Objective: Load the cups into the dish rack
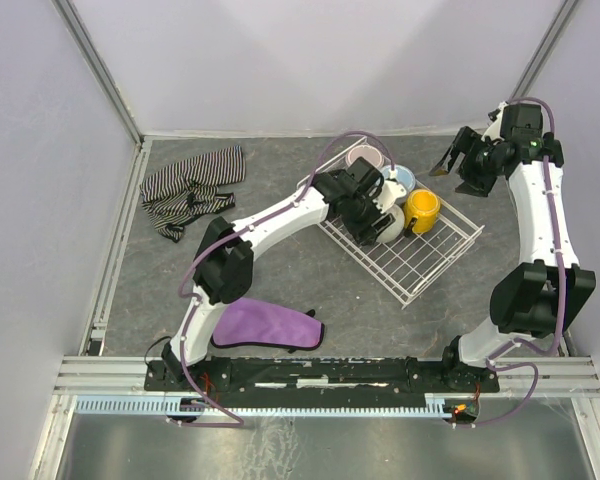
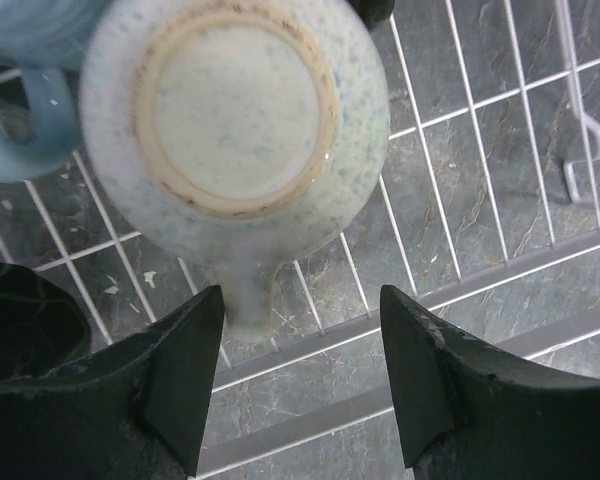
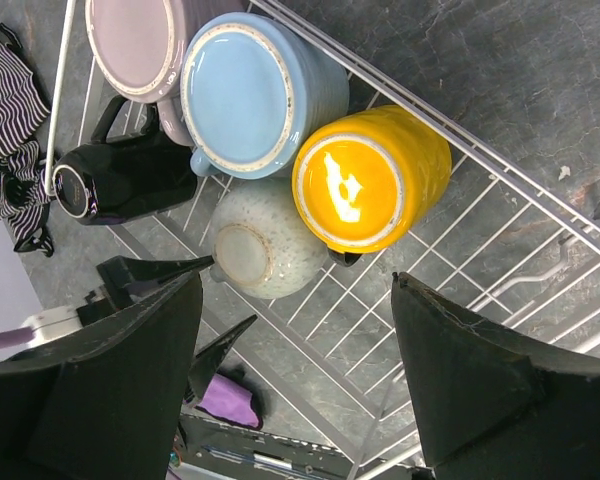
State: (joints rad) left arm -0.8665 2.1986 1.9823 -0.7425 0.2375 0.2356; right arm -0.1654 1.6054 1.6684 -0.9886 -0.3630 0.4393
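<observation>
We see the left gripper (image 2: 300, 375) with jaws apart and empty, and at its 12 o'clock the handle of the upside-down cream-white cup (image 2: 235, 110), which sits in the dish rack (image 2: 480, 280). In the right wrist view the yellow cup (image 3: 365, 180), light blue cup (image 3: 250, 95), pink cup (image 3: 140, 40) and black cup (image 3: 130, 180) crowd round it at the rack's 11 o'clock end. The right gripper (image 1: 455, 178) hangs at the rack's 2 o'clock, jaws wide apart, nothing between them.

Even, soft overhead light w/ faint shadows. Glare on yellow cup (image 3: 342, 190) base. L wrist view: cream-white mug (image 2: 235, 110) slightly blurred.
</observation>
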